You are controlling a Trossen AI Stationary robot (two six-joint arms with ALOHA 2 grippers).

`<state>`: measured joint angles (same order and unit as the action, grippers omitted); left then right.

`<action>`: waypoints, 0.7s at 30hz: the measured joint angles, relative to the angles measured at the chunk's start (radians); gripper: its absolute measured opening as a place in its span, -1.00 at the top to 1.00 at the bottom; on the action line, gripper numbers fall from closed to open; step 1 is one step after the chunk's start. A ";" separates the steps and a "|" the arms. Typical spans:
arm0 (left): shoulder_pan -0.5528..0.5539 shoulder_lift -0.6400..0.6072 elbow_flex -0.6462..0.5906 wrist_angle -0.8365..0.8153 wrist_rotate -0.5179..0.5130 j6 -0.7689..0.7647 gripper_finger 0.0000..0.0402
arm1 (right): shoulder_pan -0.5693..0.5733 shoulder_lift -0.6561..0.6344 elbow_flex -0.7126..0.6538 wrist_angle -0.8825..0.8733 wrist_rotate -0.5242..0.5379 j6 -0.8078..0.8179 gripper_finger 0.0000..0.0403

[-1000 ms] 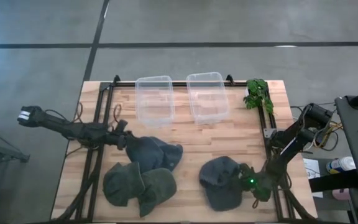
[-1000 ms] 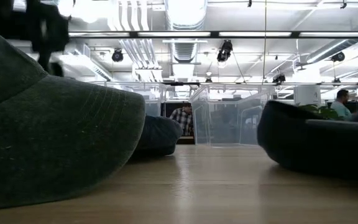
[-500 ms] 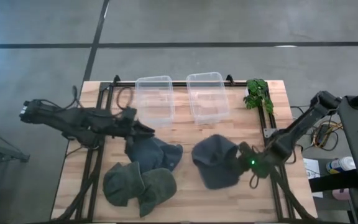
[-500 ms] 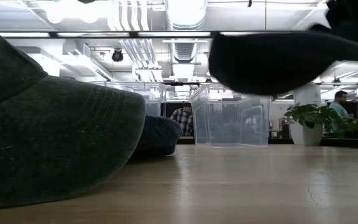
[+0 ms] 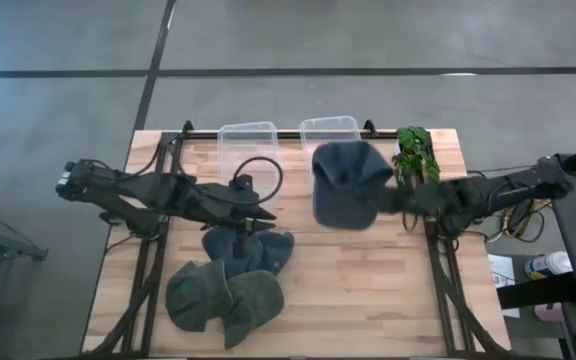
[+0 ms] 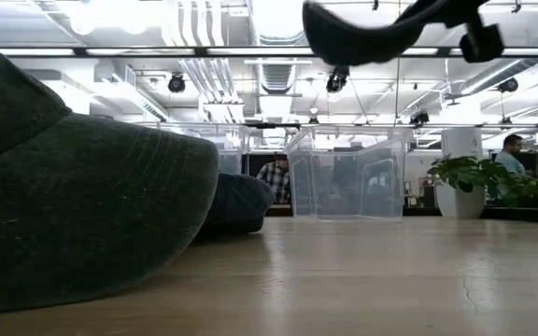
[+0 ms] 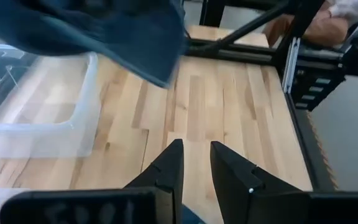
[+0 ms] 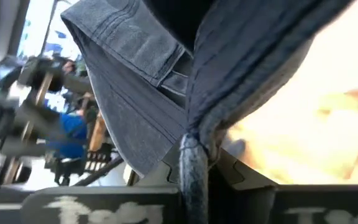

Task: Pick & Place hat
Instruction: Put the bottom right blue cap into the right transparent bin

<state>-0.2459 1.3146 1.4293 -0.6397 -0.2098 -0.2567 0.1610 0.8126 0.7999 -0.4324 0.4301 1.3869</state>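
Note:
A dark blue-grey hat [image 5: 346,185] hangs in the air over the right clear bin [image 5: 330,128], with my right gripper [image 5: 400,198] shut on it. It also shows at the top of the low view, hat [image 6: 372,33]. My left gripper [image 5: 266,214] hovers over a blue hat [image 5: 250,248] lying flat on the table. In the left wrist view, the fingers of my left gripper [image 7: 194,163] stand a little apart with nothing between them. Green hats [image 5: 223,298] lie at the near left. My right gripper pinches a bunched fold of the hat's edge [image 8: 191,140] between its two fingers; how many layers, I cannot tell. It comes roughly level from the table's right side, at the hat's right edge [image 5: 383,195]. The hat is lifted clear and spreads out beyond the fingers.
A second clear bin [image 5: 248,150] stands left of the first, both at the table's far edge. A green plant [image 5: 415,150] sits at the far right corner. Bare wood [image 5: 368,290] lies at the near right. People show in the room behind.
My right gripper has lifted the blue-grey hat off the near right of the table and carried it up and toward the far edge, over the right bin. My left gripper has risen from the blue hat and moved toward the table's right; that hat stays lying.

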 joint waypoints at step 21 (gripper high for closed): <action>0.002 0.020 0.023 0.003 -0.157 -0.062 0.64 | -0.831 0.467 0.155 -0.155 -1.027 -0.350 0.94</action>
<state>-0.2443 1.3346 1.4525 -0.6369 -0.3670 -0.3188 -0.6697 1.2798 0.9552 -0.5875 -0.5970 1.0368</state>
